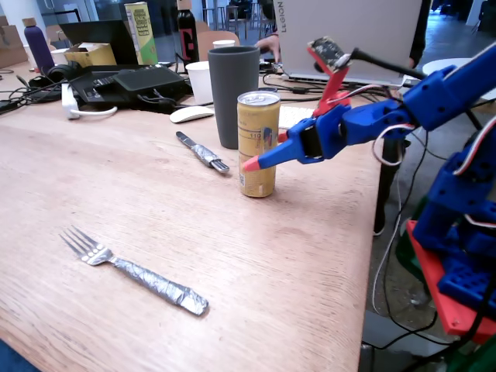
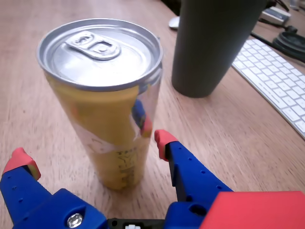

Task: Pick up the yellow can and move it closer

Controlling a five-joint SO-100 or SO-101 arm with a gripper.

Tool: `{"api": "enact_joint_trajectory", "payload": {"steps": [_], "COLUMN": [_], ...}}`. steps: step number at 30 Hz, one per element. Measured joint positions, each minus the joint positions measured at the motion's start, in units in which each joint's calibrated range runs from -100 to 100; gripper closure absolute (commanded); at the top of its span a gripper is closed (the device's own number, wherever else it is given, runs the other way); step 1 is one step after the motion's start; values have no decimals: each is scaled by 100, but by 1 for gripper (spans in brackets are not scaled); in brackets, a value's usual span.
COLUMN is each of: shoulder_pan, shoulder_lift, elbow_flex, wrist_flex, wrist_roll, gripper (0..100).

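Wrist view, fingers (image 2: 28, 163) straddling yellow can (image 2: 107, 114)

The tall slim golden-yellow drink can with a silver top (image 1: 257, 144) carries the number "110" in dark print on its side in the fixed view. The grey lid of the open laptop (image 1: 349, 39) behind it shows the word "LEGION", written vertically near its left edge. The print on the yellow-green carton box (image 1: 140, 32) is too small to read.

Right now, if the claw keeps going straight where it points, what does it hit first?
The yellow can. The open claw already straddles it, so the can likely meets its base; the grey cup stands beyond.
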Motion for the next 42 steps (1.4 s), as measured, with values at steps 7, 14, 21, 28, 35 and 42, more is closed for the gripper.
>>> {"api": "enact_joint_trajectory", "payload": {"steps": [7, 14, 21, 28, 35, 42], "shoulder_pan": [-601, -611, -658, -676, -676, -1738], "shoulder_lift": [1141, 1790, 1790, 1790, 1340, -104], "elbow_flex": [-433, -1181, -1181, -1181, -920, -144], "wrist_flex": [-1135, -1135, -1135, -1135, -1118, -1077], "wrist_roll": [5, 24, 24, 24, 49, 49], "gripper": [49, 49, 82, 82, 82, 82]}}
